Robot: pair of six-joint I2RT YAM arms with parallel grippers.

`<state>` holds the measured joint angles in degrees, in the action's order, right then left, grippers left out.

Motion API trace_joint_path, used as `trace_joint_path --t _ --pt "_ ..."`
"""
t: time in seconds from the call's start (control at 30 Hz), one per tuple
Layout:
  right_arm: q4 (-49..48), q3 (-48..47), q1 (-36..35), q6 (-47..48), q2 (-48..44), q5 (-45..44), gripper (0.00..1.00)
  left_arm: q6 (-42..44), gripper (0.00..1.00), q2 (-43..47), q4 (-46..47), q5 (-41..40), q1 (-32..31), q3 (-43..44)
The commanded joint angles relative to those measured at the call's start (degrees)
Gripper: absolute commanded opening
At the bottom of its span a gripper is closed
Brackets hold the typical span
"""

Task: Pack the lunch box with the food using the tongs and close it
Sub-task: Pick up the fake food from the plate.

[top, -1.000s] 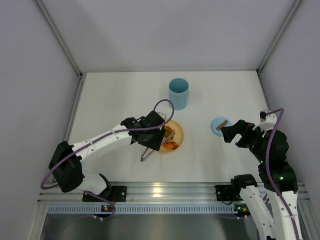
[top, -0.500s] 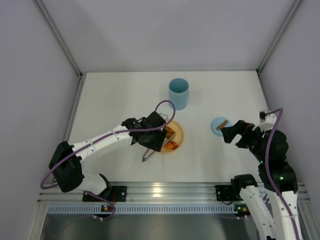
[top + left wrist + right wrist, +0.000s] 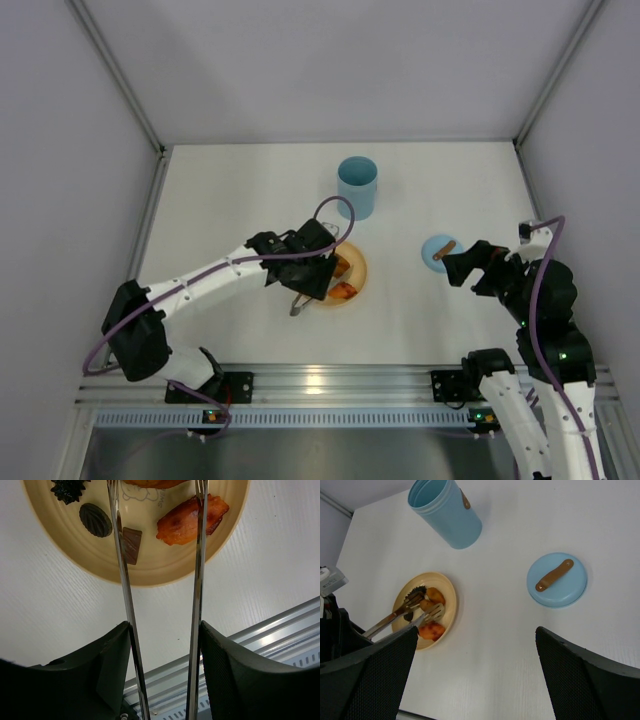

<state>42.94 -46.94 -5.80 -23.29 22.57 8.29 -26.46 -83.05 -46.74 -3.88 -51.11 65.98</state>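
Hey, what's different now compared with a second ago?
The left gripper, closed on the tongs, edged slightly right, carrying them a little further over the plate. Nothing was picked up or released. The right gripper stays open and still; the lunch box, the lid and the food look unmoved.

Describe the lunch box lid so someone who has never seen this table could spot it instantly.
On the white table, look right of the yellow plate, next to the right gripper. The lid is a flat light-blue disc; unlike the tall blue lunch box farther back, it lies low with a brown tab on top.
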Motion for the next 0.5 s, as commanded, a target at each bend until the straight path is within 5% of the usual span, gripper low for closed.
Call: trace_joint_path --t 0.0,0.47 --pt "1.3 -2.5 0.8 0.9 0.5 -0.6 0.99 0.4 0.6 -0.5 0.0 -0.2 -0.4 1.7" --pt "1.2 -2.0 0.8 0.6 0.1 -0.4 0.99 1.6 0.46 0.4 -4.1 -3.4 -0.4 5.9"
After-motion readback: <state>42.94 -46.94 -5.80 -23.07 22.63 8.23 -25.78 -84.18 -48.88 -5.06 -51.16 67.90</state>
